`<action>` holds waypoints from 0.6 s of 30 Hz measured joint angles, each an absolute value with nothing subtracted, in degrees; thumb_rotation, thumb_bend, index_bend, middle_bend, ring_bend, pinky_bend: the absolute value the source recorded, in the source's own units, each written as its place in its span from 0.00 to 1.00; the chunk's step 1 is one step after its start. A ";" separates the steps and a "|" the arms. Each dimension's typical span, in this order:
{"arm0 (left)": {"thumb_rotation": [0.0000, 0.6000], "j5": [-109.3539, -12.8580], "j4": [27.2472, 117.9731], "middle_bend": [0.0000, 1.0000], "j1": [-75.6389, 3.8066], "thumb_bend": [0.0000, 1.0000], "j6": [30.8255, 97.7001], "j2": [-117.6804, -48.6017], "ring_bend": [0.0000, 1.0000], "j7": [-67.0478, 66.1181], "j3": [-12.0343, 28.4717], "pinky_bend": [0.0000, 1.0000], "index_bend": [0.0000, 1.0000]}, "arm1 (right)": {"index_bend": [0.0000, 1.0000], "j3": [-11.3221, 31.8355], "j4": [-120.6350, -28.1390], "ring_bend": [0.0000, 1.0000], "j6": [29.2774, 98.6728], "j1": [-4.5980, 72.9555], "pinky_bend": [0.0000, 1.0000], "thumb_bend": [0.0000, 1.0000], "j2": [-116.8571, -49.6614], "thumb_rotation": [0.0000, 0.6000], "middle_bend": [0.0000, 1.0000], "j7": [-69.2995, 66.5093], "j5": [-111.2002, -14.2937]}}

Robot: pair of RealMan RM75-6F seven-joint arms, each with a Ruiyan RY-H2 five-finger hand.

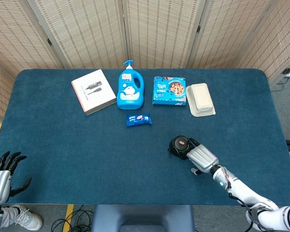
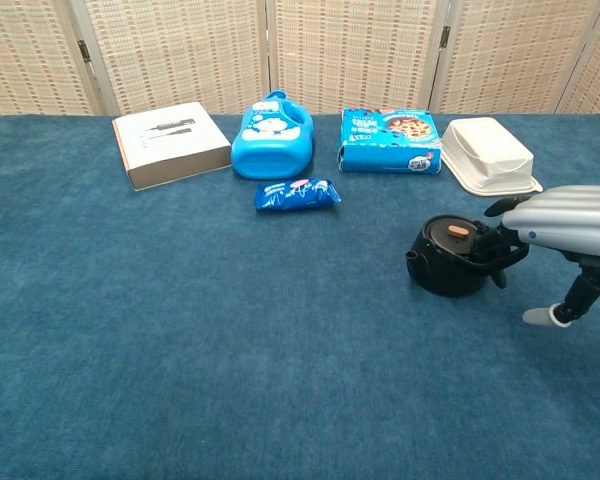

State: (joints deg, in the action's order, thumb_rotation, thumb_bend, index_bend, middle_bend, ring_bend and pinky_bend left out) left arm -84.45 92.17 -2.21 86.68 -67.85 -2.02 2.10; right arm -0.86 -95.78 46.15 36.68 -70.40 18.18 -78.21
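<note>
A squat black round container [image 1: 180, 144] [image 2: 446, 258] with an orange button on top sits right of the table's middle. My right hand [image 1: 201, 157] [image 2: 565, 220] is just right of it; its fingertips [image 2: 499, 245] curl against the container's right side. The thumb [image 2: 550, 315] points down toward the cloth, away from the container, so nothing is gripped. My left hand [image 1: 2, 176] hangs off the table's near left corner, seen only in the head view, with fingers apart and nothing in it.
Along the far side lie a white box [image 1: 93, 91] [image 2: 170, 143], a blue detergent bottle [image 1: 130, 89] [image 2: 272, 140], a blue cookie box [image 1: 169, 91] [image 2: 391, 128] and a white lidded tray [image 1: 200, 99] [image 2: 488, 152]. A small blue snack packet [image 1: 138, 119] [image 2: 296, 194] lies nearer the middle.
</note>
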 measured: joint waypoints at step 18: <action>1.00 -84.01 91.66 0.17 -2.12 0.32 86.69 -67.91 0.08 -1.69 2.32 0.15 0.25 | 0.57 -0.70 -94.90 0.63 44.47 38.00 0.00 0.21 -71.38 1.00 0.68 17.06 -76.93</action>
State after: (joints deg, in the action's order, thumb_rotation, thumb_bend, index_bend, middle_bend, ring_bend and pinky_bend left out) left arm -84.01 91.66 -2.12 86.69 -67.91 -1.69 2.32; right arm -0.70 -94.90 44.47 38.00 -71.38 17.06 -76.93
